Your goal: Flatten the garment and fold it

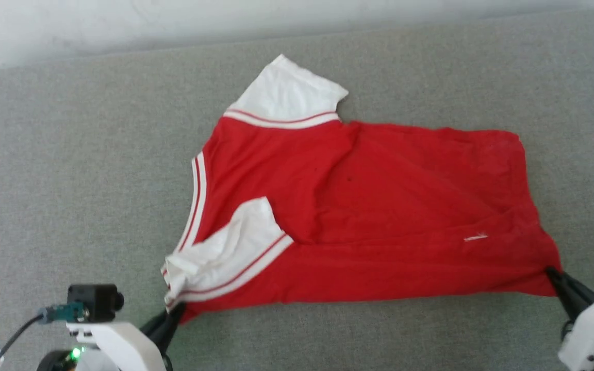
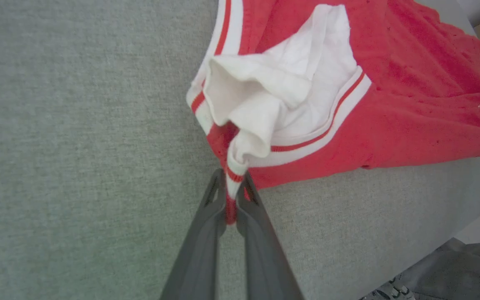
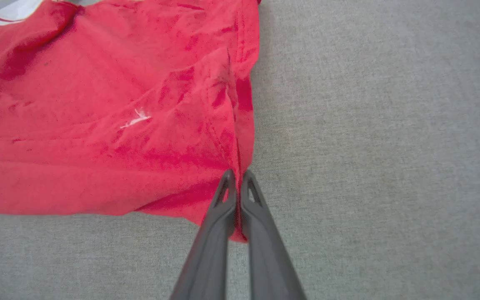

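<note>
The garment (image 1: 379,206) lay sideways in the middle of the grey padded surface (image 1: 70,170), collar toward nine o'clock and hem toward three, one white sleeve (image 1: 286,95) out flat at twelve and the other sleeve (image 1: 225,250) crumpled over the red body near seven. The left gripper (image 1: 175,313) was pinched on the striped trim (image 2: 235,177) at the seven o'clock corner, the right gripper (image 1: 554,273) on the hem corner (image 3: 225,160) at four. The cloth looked light, soft and limp, apt to sag between holds, so those two near corners seemed sound places to draw its near edge taut.
</note>
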You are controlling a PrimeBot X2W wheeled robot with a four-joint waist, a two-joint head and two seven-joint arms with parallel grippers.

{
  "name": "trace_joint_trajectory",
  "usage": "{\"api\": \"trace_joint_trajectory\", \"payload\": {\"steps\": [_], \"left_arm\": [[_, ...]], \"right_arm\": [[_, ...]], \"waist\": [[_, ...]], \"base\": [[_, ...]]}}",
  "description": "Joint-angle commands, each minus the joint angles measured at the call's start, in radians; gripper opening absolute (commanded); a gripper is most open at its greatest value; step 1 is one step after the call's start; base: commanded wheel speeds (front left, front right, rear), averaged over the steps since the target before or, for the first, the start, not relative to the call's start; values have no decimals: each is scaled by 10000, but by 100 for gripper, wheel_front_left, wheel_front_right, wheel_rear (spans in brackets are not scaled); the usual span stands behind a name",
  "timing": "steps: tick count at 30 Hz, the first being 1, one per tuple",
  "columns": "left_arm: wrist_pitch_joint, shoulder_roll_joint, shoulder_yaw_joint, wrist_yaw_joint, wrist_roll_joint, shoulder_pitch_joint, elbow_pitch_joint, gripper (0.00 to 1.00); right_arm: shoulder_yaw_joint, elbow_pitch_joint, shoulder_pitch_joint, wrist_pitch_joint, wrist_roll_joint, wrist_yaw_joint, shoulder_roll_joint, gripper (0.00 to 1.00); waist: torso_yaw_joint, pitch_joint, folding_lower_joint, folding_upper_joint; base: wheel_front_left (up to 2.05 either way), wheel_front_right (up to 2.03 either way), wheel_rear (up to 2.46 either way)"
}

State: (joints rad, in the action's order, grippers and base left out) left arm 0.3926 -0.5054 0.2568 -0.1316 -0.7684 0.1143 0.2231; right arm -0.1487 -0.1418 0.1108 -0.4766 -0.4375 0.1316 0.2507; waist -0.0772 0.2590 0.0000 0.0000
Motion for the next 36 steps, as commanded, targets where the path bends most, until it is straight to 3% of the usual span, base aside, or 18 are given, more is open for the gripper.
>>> {"api": "trace_joint_trajectory", "payload": {"steps": [1,6,13,26,27,28,29,30,36], "left_arm": [[178,-79,0,-150,-157,323,266,0],[619,-122,63,-473,-472,1158,938,0],[740,0,165,-604,-806,1914,1177,0],[254,594,612,28,-659,614,-659,0],[184,629,611,54,-628,514,-799,45],[129,668,608,75,-626,445,-915,69],[104,692,607,89,-636,406,-1002,100],[88,710,597,96,-658,389,-1060,100],[-114,718,265,-50,-894,676,-865,100]], "right_arm": [[-174,-214,184,-203,-92,-9,119,0],[-640,-632,784,-895,-209,-9,128,0],[-929,-811,1367,-1290,-198,-9,-109,0],[-509,114,960,-757,-44,-9,-195,0],[-485,201,907,-696,-23,-9,-191,0],[-483,279,856,-626,1,-9,-200,27],[-452,353,823,-598,42,-9,-186,68],[-406,413,806,-599,55,-9,-168,100],[-476,287,799,-478,-18,-9,-164,100]], "waist": [[-4,-247,0,0],[34,-451,0,0],[125,-535,0,0],[367,-499,0,0],[358,-508,0,0],[347,-517,0,0],[338,-525,0,0],[328,-529,0,0],[299,-441,0,0]], "base": [[0,0,0],[0,0,0],[0,0,0],[0,0,0],[0,0,0],[0,0,0],[0,0,0],[0,0,0],[0,0,0]]}}
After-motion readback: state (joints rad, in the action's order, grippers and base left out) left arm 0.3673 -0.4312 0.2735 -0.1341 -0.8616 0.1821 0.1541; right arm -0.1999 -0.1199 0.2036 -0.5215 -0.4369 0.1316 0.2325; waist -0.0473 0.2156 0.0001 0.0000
